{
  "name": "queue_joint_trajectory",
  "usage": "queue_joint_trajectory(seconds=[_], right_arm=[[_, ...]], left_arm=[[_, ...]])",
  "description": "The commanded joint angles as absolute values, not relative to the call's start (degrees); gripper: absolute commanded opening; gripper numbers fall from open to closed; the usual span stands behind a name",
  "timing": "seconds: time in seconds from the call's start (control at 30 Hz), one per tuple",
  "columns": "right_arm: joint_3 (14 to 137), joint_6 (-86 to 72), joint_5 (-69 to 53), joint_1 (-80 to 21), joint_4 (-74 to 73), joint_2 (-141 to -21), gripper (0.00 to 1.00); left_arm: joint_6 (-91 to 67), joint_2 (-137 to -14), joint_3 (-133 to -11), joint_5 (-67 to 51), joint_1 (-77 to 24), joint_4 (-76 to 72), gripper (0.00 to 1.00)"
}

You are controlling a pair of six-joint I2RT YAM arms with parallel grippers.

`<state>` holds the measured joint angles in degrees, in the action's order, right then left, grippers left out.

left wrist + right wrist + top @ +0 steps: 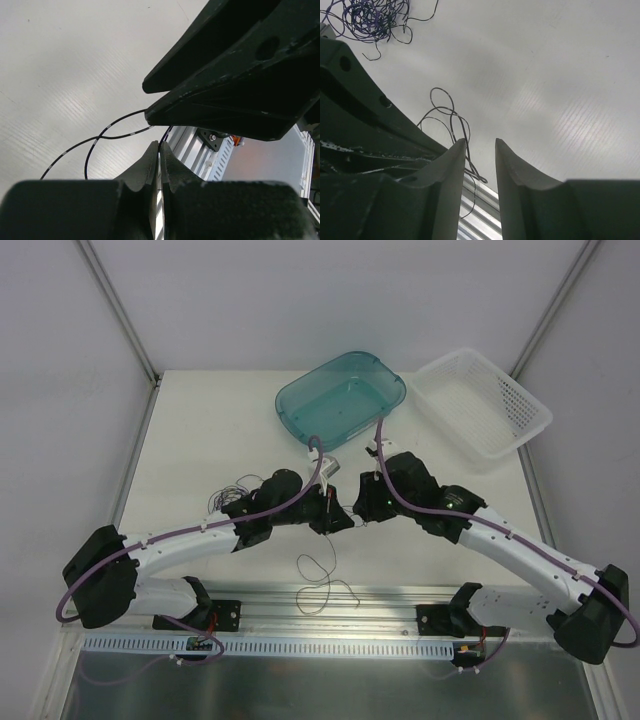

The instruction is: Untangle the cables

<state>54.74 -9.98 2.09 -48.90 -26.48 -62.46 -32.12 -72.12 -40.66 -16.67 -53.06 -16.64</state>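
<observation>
Hiding inside left pincer (159, 145): cable (98, 138)

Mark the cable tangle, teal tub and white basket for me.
cable tangle (367, 20): right wrist view, middle of the bunched purple strands.
teal tub (342, 398): top external view, bare floor of the tub.
white basket (478, 408): top external view, bare floor of the basket.
</observation>
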Motion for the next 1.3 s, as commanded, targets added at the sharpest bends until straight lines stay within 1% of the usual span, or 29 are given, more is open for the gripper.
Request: queue_joint_trajectory(seconds=[0.0, 0.07, 0.1, 0.17, 0.2, 0.27, 0.3, 0.37, 0.47, 0.67, 0.8, 1.03, 1.13, 1.2, 1.27], right_arm=[[56.16, -12.13, 0.79, -49.13, -23.47, -62.93, 0.33], [56.16, -12.3, 0.7, -49.04, -23.03, -62.93, 0.3], [56.34, -12.3, 0.62, -49.13, -23.03, -62.84, 0.26], [56.69, -11.96, 0.88, -49.04, -23.11, -62.75, 0.24], [56.86, -11.87, 0.7, -49.04, -23.12, -62.75, 0.19], [56.95, -11.78, 0.53, -49.13, -23.29, -62.84, 0.13], [56.95, -11.95, 0.44, -49.04, -23.29, -62.75, 0.09], [56.78, -12.3, 0.53, -49.13, -23.38, -62.32, 0.07], [55.99, -13.18, -2.02, -49.13, -22.77, -61.53, 0.01], [54.49, -17.05, -2.37, -49.13, -23.29, -60.29, 0.01], [53.44, -18.54, -3.78, -49.13, -23.47, -61.08, 0.01], [52.47, -19.77, -7.47, -49.13, -23.12, -64.25, 0.04], [53.61, -18.99, -7.38, -49.04, -24.6, -65.82, 0.09], [54.23, -17.85, -8.25, -49.04, -26.01, -67.05, 0.11], [54.05, -16.79, -11.85, -49.13, -24.97, -66.97, 0.11]], left_arm=[[-30.59, -70.4, -41.84, -18.9, -53.17, -16.96, 0.0], [-30.5, -70.49, -41.75, -18.98, -53.17, -16.96, 0.0], [-30.5, -70.49, -41.75, -18.98, -53.17, -16.96, 0.0], [-30.32, -70.4, -41.75, -18.9, -53.26, -16.96, 0.0], [-30.32, -70.57, -41.75, -18.98, -53.26, -16.96, 0.0], [-30.23, -70.4, -41.75, -18.55, -53.26, -16.96, 0.0], [-30.32, -70.4, -41.75, -18.02, -53.26, -16.88, 0.0], [-30.5, -70.31, -41.84, -17.58, -53.18, -16.44, 0.0], [-31.02, -70.49, -42.54, -15.83, -53.26, -15.21, 0.0], [-32.69, -69.7, -42.37, -11.79, -53.17, -16.34, 0.0], [-33.13, -67.77, -40.35, -9.58, -53.17, -20.2, 0.0], [-32.43, -67.41, -38.93, -14.76, -53.17, -24.61, 0.0], [-32.08, -67.68, -38.5, -17.57, -53.17, -26.01, 0.0], [-32.08, -67.41, -37.89, -17.67, -53.26, -26.98, 0.0], [-31.9, -67.24, -37.44, -15.22, -53.26, -26.46, 0.0]])
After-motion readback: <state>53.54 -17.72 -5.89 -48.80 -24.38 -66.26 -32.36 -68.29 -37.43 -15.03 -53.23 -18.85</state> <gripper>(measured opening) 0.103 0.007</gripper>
